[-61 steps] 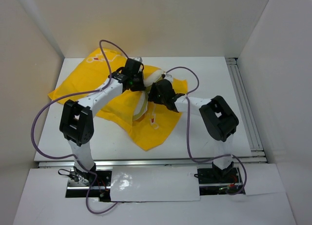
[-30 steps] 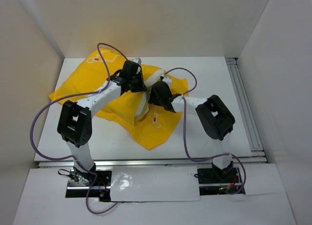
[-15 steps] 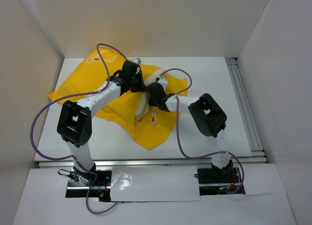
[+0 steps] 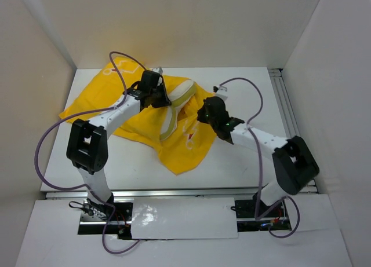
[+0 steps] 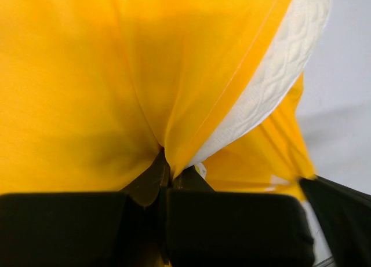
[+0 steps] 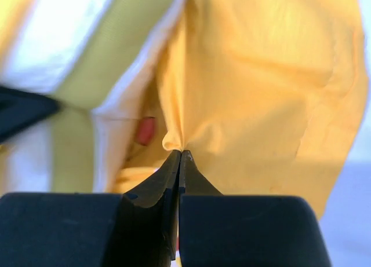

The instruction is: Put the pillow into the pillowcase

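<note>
The yellow pillowcase [image 4: 104,102] lies crumpled across the left and middle of the table. The cream-white pillow [image 4: 179,93] shows at its opening, partly covered by fabric. My left gripper [image 4: 164,98] is at the pillow's left side, shut on a fold of the pillowcase [image 5: 75,76]; the quilted pillow [image 5: 278,70] bulges just right of its tips [image 5: 167,163]. My right gripper [image 4: 200,113] is to the right of the pillow, shut on a pinch of the pillowcase [image 6: 261,76] at its tips [image 6: 181,153]. The pillow [image 6: 52,35] lies blurred to the left.
White walls close in the table on three sides. A metal rail [image 4: 290,122] runs along the table's right edge. Bare tabletop [image 4: 249,93] lies right of the pillowcase. Purple cables [image 4: 119,67] loop above both arms.
My right gripper has shut on the pillowcase fabric, and its arm has swung out to the right, drawing the cloth that way. The left gripper keeps its grip, shifted slightly back.
</note>
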Controlling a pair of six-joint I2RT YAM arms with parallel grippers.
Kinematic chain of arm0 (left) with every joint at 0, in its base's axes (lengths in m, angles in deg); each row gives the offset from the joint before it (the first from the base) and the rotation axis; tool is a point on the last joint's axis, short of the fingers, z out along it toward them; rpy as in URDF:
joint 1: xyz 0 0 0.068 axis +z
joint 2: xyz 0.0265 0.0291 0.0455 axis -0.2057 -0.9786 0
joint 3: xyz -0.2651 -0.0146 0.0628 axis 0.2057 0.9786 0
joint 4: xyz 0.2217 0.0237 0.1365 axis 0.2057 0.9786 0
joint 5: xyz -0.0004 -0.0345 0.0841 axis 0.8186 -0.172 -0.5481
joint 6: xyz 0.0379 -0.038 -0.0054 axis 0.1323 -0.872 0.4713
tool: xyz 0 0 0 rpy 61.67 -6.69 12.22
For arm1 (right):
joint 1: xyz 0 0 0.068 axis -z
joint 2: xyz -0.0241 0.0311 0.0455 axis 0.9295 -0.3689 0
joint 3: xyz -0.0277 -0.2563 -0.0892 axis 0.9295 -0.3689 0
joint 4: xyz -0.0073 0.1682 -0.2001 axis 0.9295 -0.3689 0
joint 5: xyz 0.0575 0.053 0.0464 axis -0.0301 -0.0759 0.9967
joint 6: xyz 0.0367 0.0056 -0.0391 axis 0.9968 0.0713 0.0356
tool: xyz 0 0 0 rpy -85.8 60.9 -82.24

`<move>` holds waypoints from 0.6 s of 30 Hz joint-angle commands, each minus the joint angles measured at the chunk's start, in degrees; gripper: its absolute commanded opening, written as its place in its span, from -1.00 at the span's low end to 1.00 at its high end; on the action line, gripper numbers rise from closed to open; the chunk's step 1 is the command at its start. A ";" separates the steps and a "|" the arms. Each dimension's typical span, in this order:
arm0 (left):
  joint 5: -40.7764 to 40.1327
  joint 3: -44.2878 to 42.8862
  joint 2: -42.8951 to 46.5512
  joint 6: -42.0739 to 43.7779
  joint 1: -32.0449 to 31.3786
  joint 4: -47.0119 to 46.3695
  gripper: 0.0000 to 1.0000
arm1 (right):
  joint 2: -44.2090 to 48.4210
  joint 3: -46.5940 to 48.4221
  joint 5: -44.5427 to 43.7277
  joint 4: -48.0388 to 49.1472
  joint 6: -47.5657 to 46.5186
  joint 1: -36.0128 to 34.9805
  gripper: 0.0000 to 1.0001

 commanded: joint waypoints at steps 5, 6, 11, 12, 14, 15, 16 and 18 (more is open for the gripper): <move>1.05 1.36 2.73 -0.41 2.42 -6.55 -1.00 | 7.46 -4.35 15.83 10.66 -6.22 4.41 -1.00; 1.05 0.84 2.73 0.65 1.89 -6.55 -1.00 | 8.25 -5.66 17.07 12.16 -6.23 4.94 -1.00; -4.55 -0.31 1.15 7.78 -2.15 -1.91 -1.00 | 13.16 -6.81 22.09 18.14 -6.23 8.36 -1.00; -8.84 0.39 0.28 6.91 -2.15 -0.76 -1.00 | 14.39 -9.25 22.09 19.29 -5.71 10.37 -1.00; -12.47 3.01 -0.52 4.97 -0.76 3.44 -1.00 | 18.25 -9.89 21.05 18.17 -5.70 12.58 -1.00; -14.05 4.16 -0.52 2.01 0.38 4.86 -1.00 | 19.40 -9.89 19.82 16.85 -6.66 14.33 -1.00; -14.68 5.57 0.09 0.58 1.53 5.75 -1.00 | 20.46 -10.50 18.50 15.27 -6.67 15.39 -1.00; -14.68 10.56 1.49 -0.57 4.08 4.45 -1.00 | 23.80 -12.08 18.49 14.55 -6.67 17.76 -1.00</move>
